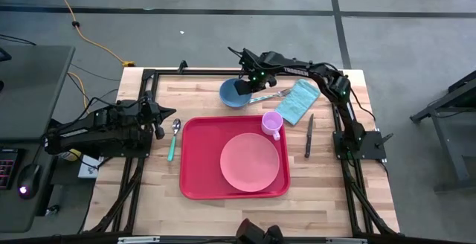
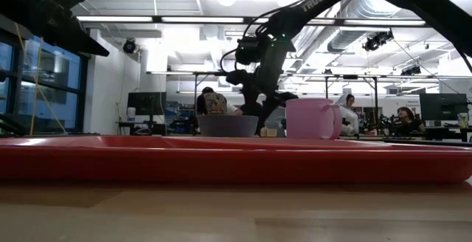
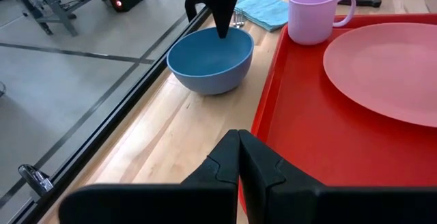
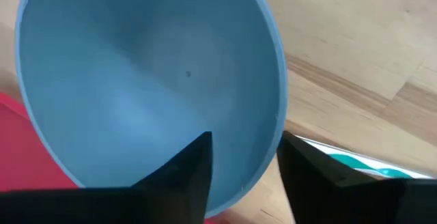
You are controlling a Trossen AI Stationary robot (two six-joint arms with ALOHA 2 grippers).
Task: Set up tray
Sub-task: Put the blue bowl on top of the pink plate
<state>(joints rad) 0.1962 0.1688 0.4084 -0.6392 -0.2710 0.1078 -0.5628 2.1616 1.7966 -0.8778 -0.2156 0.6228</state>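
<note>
The red tray [image 1: 195, 178] lies on the wooden table with a salmon plate [image 1: 249, 161] and a pink mug [image 1: 271, 122] on it. Just beyond its far edge a blue bowl [image 1: 232, 95] stands on the wood. My right gripper [image 4: 246, 138] reaches steeply down from above over the bowl's right rim [image 4: 273, 125], open, with one finger inside the bowl and one outside. My left gripper [image 3: 239, 157] is shut and holds nothing; it hovers at the table's left side, near a spoon [image 1: 173, 136]. My right gripper straddles the blue bowl's rim [image 4: 276, 108], coming from above. A strip of the bowl's inner wall still shows between the inner finger [image 4: 194, 159] and the rim. I cannot tell whether the outer finger [image 4: 304, 159] touches the bowl.
A fork [image 1: 274, 95], a folded teal napkin [image 1: 299, 101] and a dark knife [image 1: 309, 136] lie to the right of the bowl and tray. The teal-handled spoon lies left of the tray. Bare wood shows along the table's near edge.
</note>
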